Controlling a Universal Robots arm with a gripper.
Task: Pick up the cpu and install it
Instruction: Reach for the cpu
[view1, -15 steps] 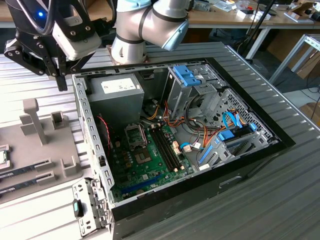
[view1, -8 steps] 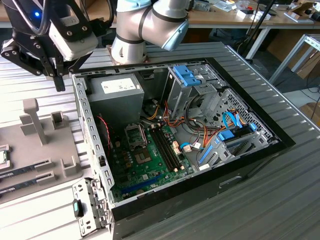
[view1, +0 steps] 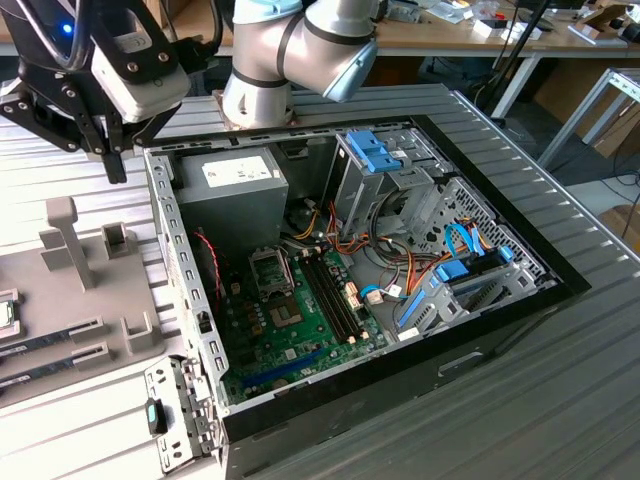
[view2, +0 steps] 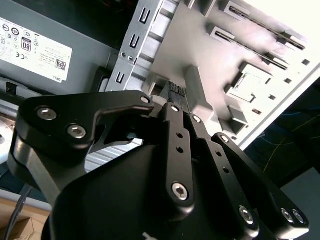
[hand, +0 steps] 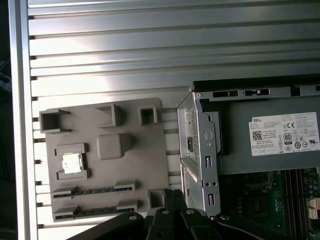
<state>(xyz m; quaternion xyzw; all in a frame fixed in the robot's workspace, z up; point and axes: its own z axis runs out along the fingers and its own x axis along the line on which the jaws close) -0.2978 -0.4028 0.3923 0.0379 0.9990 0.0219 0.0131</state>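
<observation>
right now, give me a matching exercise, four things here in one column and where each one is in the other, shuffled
Things
1. cpu
2. power supply
3. memory sticks
4. hand

Places
A. inside the computer case, in a corner
B. in the long slots of the grey holder plate
C. in the air outside the case, near its corner
D. in a square pocket of the grey holder plate

Pairs: 1-D, 2-A, 3-B, 4-C
</observation>
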